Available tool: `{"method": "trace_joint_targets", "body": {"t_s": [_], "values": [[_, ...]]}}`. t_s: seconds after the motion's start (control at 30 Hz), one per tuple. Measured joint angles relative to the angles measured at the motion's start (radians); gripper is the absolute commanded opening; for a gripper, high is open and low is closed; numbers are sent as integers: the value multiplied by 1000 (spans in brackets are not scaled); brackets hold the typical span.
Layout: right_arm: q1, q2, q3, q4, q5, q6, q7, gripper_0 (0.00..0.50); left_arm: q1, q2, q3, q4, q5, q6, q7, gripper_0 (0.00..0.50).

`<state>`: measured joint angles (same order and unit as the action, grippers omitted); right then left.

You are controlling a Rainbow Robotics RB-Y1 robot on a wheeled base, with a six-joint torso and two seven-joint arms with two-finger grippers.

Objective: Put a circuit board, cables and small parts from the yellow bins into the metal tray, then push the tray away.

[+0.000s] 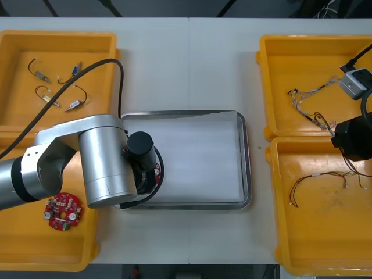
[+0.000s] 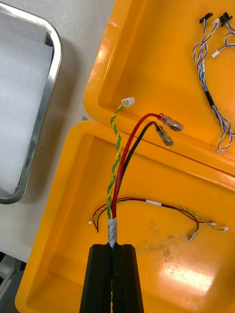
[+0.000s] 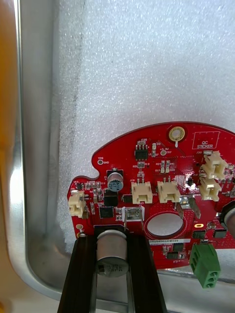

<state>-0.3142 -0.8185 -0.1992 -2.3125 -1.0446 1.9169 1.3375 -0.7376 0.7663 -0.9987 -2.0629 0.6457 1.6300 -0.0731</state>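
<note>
While the left gripper [image 3: 112,240] is clamped on the round red circuit board [image 3: 161,195], which lies flat over the near left corner of the metal tray [image 3: 29,205], the right gripper [image 2: 112,250] is pinched shut on a red, black and yellow-green cable [image 2: 120,161]. The cable runs straight out from its fingers above the near right yellow bin [image 2: 54,234], and the tray lies to that gripper's left.

Bright even light, glare on yellow bin [image 2: 196,274], soft shadows
</note>
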Motion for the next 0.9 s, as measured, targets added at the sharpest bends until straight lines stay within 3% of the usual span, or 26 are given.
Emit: {"method": "trace_joint_targets", "body": {"t_s": [0.1, 0.17, 0.2, 0.23, 0.33, 0.4, 0.53, 0.7, 0.9], "values": [[0, 0, 0, 0, 0, 0, 0, 0, 0, 0, -3, 0, -4, 0, 0, 22], [0, 0, 0, 0, 0, 0, 0, 0, 0, 0, -3, 1, -6, 0, 0, 95], [0, 0, 0, 0, 0, 0, 0, 0, 0, 0, -3, 1, -7, 0, 0, 190], [0, 0, 0, 0, 0, 0, 0, 0, 0, 0, -3, 2, -8, 0, 0, 200], [0, 0, 0, 0, 0, 0, 0, 0, 0, 0, -3, 3, -10, 0, 0, 353], [0, 0, 0, 0, 0, 0, 0, 0, 0, 0, -3, 3, -12, 0, 0, 414], [0, 0, 0, 0, 0, 0, 0, 0, 0, 0, -3, 3, -13, 0, 0, 491], [0, 0, 0, 0, 0, 0, 0, 0, -6, 7, -3, -14, -2, 1, 0, 500], [0, 0, 0, 0, 0, 0, 0, 0, -79, 92, 30, -111, 197, 8, 0, 500]]}}
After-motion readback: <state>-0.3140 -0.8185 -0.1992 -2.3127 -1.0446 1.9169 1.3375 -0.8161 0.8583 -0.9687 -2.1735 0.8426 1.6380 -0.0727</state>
